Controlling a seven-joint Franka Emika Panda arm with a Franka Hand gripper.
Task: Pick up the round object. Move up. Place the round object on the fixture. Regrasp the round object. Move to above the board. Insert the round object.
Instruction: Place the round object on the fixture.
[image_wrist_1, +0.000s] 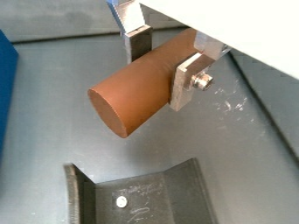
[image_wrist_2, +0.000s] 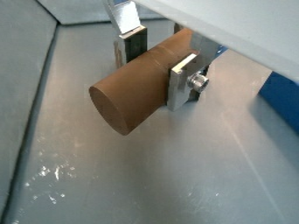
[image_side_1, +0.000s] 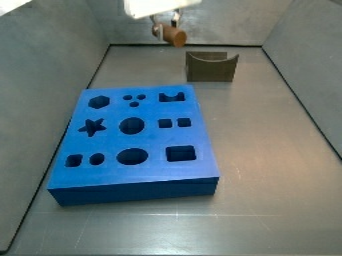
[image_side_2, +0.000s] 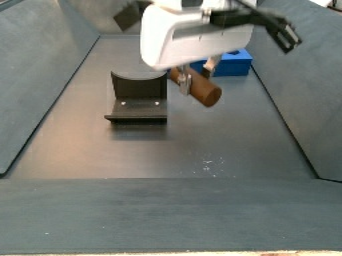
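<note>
My gripper (image_wrist_1: 162, 63) is shut on the round object (image_wrist_1: 138, 94), an orange-brown cylindrical peg held crosswise between the silver fingers; it shows the same way in the other wrist view (image_wrist_2: 131, 87), gripper (image_wrist_2: 158, 61). In a side view the gripper (image_side_2: 198, 78) holds the peg (image_side_2: 203, 92) in the air, to the right of and above the fixture (image_side_2: 136, 102). The fixture's curved notch (image_wrist_1: 146, 197) lies below the peg in a wrist view. In a side view the peg (image_side_1: 174, 33) hangs above and left of the fixture (image_side_1: 211, 66). The blue board (image_side_1: 134, 145) lies nearer the front.
Grey walls enclose the floor on both sides (image_side_1: 54, 90). A corner of the blue board shows at the edge of a wrist view (image_wrist_1: 7, 66) and in a side view behind the gripper (image_side_2: 235, 64). Scratches mark the floor (image_wrist_2: 52, 175).
</note>
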